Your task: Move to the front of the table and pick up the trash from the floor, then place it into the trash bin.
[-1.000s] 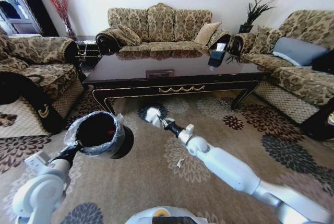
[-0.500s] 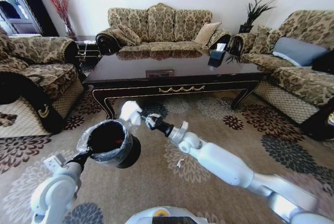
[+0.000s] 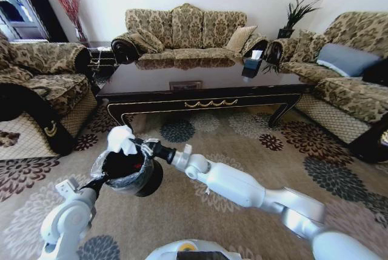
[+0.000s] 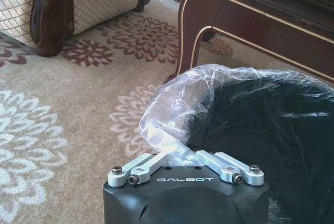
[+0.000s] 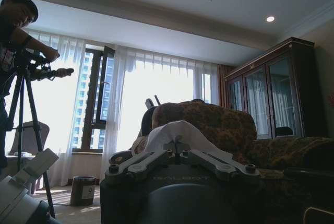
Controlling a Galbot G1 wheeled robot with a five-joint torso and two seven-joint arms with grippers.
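Trash bin (image 3: 125,172): black, clear liner over rim, tilted with mouth up and toward far side; red and white bits inside. Held off the carpet floor (image 3: 182,211) by left hand (image 3: 102,178), clamped on near rim. Tissue (image 3: 121,139): crumpled, white, pinched in right hand (image 3: 134,145), above far rim. Coffee table (image 3: 200,84) beyond.

"GALBOT" in white letters on black housing of left gripper (image 4: 183,157), just beside trash bin (image 4: 271,130) liner rim.
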